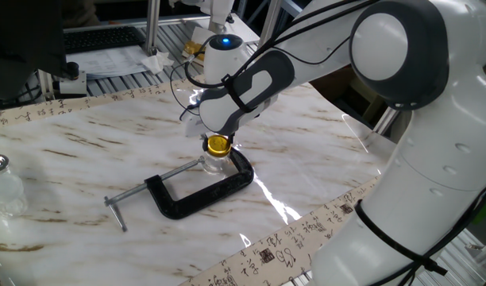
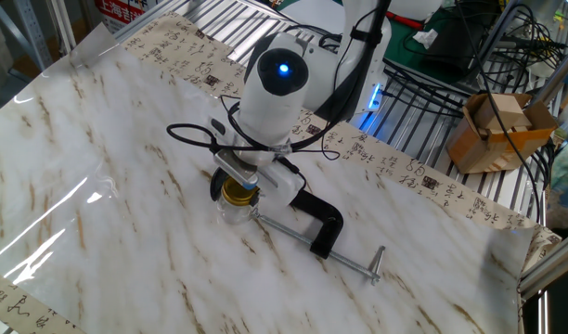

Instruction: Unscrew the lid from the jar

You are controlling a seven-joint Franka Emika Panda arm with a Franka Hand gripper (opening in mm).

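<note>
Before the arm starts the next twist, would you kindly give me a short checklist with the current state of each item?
1. Hand is directly over the lid: ok.
2. Fingers closed firmly on the lid: ok.
3. Jar sits within the black C-clamp: ok.
4. Clamp screw actually pressing the jar tight: cannot tell.
5. Jar upright on the marble table: ok.
6. Glass vessel with silver top stands well away from the arm: ok.
</note>
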